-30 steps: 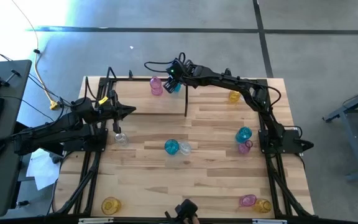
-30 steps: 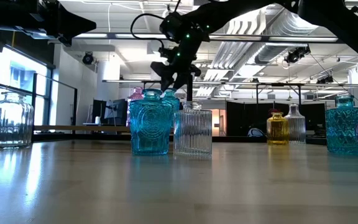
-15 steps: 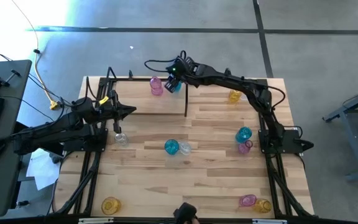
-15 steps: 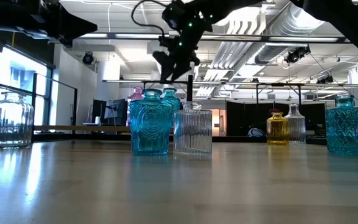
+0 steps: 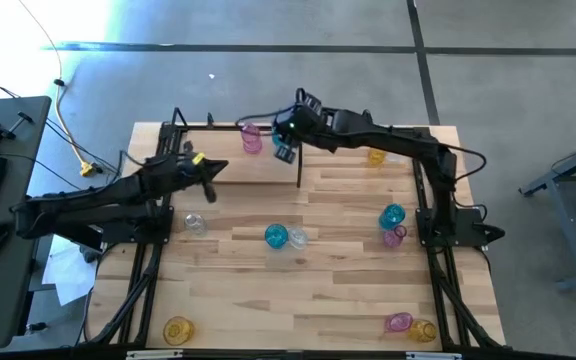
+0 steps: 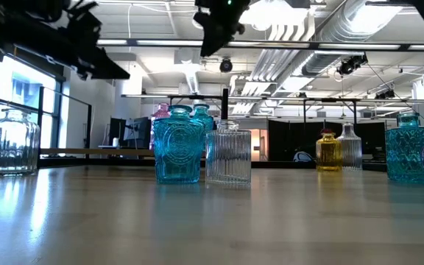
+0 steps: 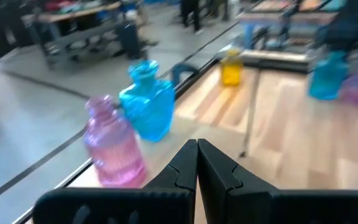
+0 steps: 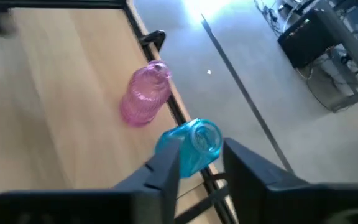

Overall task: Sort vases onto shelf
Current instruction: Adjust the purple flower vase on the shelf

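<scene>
A pink vase and a blue vase stand upright side by side on the shelf's right half at the table's far edge. My right gripper hangs well above the blue vase, nearly shut, with nothing between its fingers; the low view shows it high up. My left gripper is shut and empty, hovering left of the shelf's divider rod. In its wrist view, its fingertips point to the right of the pink vase and blue vase.
A teal jar and a clear one stand mid-table, a clear vase to their left. A teal and a pink vase stand at the right, a yellow one right of the shelf. More vases line the near edge.
My right gripper has risen from just over the blue vase and drawn back a little toward the table's near edge; the vase stays standing on the shelf. My left gripper, still shut, has swung toward the table's right and slightly toward the far edge.
</scene>
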Robot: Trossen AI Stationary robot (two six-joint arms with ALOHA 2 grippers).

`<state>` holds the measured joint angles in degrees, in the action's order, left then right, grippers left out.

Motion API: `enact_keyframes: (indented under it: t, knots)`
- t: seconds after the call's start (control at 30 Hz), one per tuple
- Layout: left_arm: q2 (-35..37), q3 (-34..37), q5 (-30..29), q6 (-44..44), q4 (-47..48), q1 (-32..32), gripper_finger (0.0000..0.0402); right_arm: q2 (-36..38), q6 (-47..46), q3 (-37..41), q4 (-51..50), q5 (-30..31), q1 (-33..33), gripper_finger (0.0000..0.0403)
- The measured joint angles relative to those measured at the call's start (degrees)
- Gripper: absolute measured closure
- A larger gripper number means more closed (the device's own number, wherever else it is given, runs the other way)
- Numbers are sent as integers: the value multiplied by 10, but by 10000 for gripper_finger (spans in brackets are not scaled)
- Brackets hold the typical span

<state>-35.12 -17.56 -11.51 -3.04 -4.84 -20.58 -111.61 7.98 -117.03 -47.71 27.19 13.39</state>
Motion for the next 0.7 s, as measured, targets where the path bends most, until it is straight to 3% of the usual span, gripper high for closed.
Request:
enact_keyframes:
  t: [0.13,0.2,0.4,0.7]
  knots:
    - [-86,0,-30,0,-53,-9,401,24,3,23,-5,0,-19,380]
    - [-126,0,-40,1,-84,-23,401,37,8,51,7,-19,-23,396]
    - [-217,0,-39,29,-139,-69,401,102,14,209,157,-52,-38,390]
    - [-324,-4,16,34,-223,-111,401,222,11,427,375,-58,-64,401]
